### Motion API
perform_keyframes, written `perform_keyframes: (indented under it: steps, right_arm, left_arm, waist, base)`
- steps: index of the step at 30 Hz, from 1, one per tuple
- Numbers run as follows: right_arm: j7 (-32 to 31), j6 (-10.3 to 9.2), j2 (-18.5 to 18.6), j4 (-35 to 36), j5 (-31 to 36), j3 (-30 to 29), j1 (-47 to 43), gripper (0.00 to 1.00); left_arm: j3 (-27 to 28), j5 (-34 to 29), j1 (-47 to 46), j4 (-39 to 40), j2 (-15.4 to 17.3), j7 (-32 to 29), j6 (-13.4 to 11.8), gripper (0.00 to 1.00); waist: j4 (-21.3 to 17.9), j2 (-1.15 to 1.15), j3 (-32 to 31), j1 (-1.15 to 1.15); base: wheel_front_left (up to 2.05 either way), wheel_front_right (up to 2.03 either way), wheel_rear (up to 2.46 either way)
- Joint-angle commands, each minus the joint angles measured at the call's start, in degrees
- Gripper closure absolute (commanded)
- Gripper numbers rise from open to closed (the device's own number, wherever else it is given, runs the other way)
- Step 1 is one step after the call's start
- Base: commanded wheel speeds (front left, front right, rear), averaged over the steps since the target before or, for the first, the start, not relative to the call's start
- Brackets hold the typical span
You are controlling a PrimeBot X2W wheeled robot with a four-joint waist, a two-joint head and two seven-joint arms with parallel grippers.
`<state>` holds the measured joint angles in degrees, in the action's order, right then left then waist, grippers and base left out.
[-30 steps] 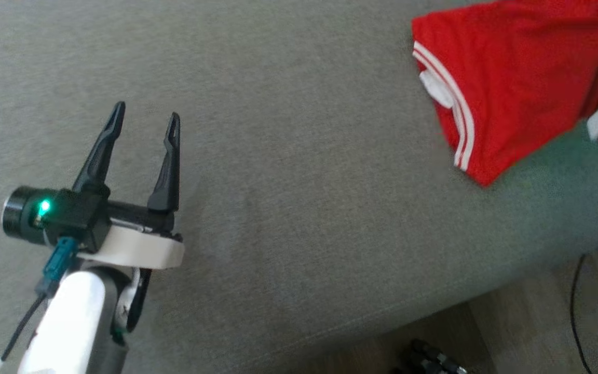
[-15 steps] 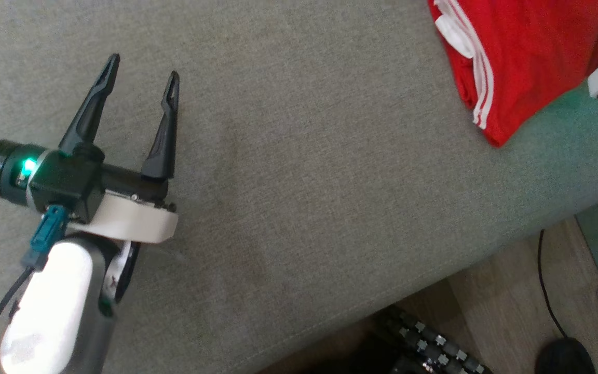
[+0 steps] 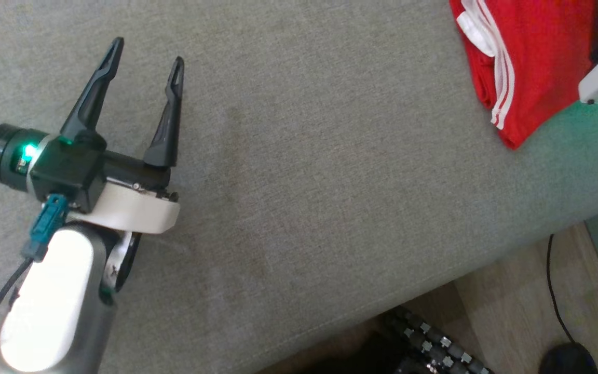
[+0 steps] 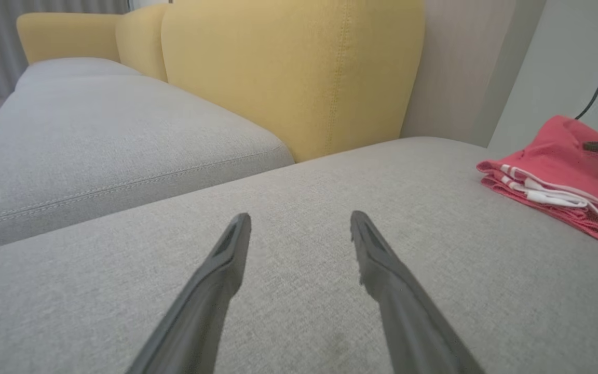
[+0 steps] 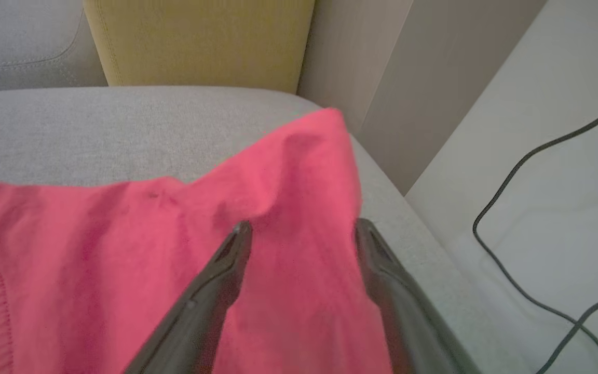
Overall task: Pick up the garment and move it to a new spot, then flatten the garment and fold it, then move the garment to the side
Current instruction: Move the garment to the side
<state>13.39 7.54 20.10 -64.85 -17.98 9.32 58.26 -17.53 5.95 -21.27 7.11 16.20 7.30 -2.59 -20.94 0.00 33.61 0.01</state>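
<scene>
The garment, red with white stripes, lies folded at the right end of the grey sofa seat. The right end effector is over it with its fingers spread wide. It seems not to grip the cloth, but contact is hard to judge. The left end effector hovers well apart from the garment, also wide open. Compared with half a second ago, the whole head view has shifted, so the camera has moved. The left opening looks unchanged.

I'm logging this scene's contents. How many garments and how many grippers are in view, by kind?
Red garment: 1
Grippers: 2, the left gripper and the right gripper, both open
Total: 3
</scene>
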Motion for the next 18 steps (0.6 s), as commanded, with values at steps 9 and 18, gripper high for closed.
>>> perform_keyframes:
  steps: [9,18]
  right_arm:
    - [1.6,-0.05,2.9,10.1,1.0,0.4,-4.2,0.0]
    - [1.5,-0.05,-1.4,28.2,0.1,-1.9,-19.0,0.0]
  left_arm:
    - [2.5,2.3,2.8,-1.4,-0.6,3.5,-1.8,0.0]
    - [3.6,4.5,7.8,-3.6,-2.3,5.5,-4.1,0.0]
  waist:
    - [1.2,0.0,-7.9,-0.01]
    - [4.8,0.0,-15.3,-0.01]
  base:
    - [0.0,0.0,0.0]
    - [0.0,0.0,0.0]
